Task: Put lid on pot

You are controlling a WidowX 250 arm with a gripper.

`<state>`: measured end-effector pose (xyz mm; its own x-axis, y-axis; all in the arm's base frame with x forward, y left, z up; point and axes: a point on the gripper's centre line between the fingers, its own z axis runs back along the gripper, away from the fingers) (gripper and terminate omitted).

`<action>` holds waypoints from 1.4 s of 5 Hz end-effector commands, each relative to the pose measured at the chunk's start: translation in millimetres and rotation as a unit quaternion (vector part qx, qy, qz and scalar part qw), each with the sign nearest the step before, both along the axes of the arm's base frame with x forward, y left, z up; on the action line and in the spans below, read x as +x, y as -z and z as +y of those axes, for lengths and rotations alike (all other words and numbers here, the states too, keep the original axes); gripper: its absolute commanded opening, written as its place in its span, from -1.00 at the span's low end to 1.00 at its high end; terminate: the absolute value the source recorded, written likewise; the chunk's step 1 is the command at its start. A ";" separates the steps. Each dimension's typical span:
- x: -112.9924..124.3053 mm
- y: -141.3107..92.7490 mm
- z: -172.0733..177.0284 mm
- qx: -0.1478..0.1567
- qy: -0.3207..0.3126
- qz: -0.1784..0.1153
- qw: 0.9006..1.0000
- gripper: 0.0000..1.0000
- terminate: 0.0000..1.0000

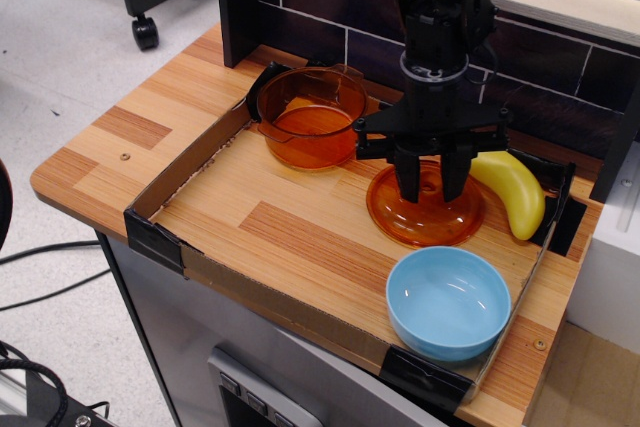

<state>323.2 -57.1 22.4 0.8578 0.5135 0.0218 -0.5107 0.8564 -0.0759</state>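
The gripper (430, 185) hangs straight above the lid (425, 209), its two fingers (408, 179) drawn in close on either side of the small knob at the lid's centre; whether they already pinch it I cannot tell. The lid lies flat on the wooden tray (260, 222), directly under the gripper. The pot (310, 115) stands open, up and to the left of the lid, well apart from it, so the carry would run that way. I count one lid, one pot, one light blue bowl (448, 303) just below the lid, and one banana (510, 192) beside it on the right
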 end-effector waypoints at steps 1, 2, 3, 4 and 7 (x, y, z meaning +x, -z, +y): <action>0.2 -47.3 2.4 -0.015 -0.009 -0.002 1.000 -1.00 -1.00; -6.5 -63.2 5.3 -0.023 -0.012 0.006 1.000 -1.00 -1.00; -3.8 -79.8 14.5 -0.033 -0.017 -0.008 0.999 -1.00 -1.00; -6.6 -90.1 31.6 -0.033 -0.014 -0.009 0.999 -1.00 -1.00; 7.6 -78.6 90.7 -0.029 -0.018 -0.026 0.999 -1.00 -1.00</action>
<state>323.3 31.3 83.1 0.8314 0.5554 -0.0172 -0.5526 0.8231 -0.1308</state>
